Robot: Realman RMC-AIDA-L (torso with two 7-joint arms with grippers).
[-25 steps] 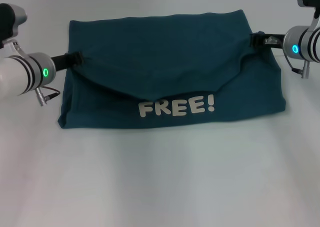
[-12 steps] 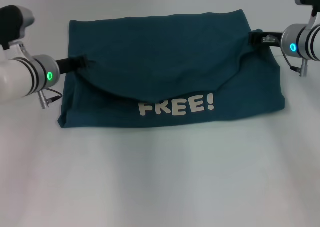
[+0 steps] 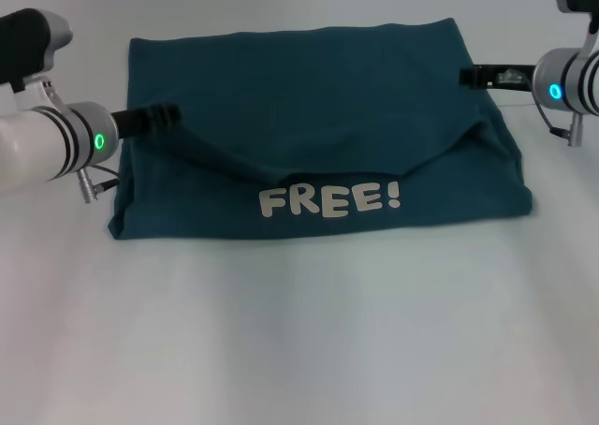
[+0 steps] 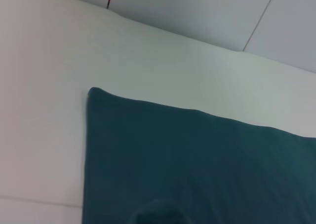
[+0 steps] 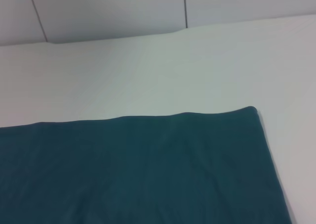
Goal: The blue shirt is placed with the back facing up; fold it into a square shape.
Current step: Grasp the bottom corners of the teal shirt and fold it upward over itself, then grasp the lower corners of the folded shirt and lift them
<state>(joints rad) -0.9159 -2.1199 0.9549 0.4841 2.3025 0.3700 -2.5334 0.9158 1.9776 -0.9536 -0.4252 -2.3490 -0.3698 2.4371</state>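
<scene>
I see the white table [image 3: 299,341] filling the head view, and the blue shirt [image 3: 309,97] lying across its far half as a wide folded slab. Its far edge runs straight from side to side, and its near edge sits roughly parallel to it. A top layer of cloth is laid forward over the rest; that layer's free edge sags in a shallow curve, lowest near the middle, just above the white "FREE!" lettering [image 3: 330,200] that reads along the near strip of the shirt.

My left arm comes in from the left edge, white with a green light on its wrist. The left gripper [image 3: 167,115] hovers well above the shirt's left side, at the end of the folded layer's curved edge, its dark tip over the cloth. I cannot tell whether its jaws are apart or together. In the left wrist view I see only the shirt's far corner [image 4: 92,92] and bare table beyond.

My right arm enters from the right edge. The right gripper [image 3: 470,75] sits at the shirt's right border, well above the cloth, and its jaw state is likewise unclear to me. The right wrist view shows the other far corner [image 5: 253,109].
</scene>
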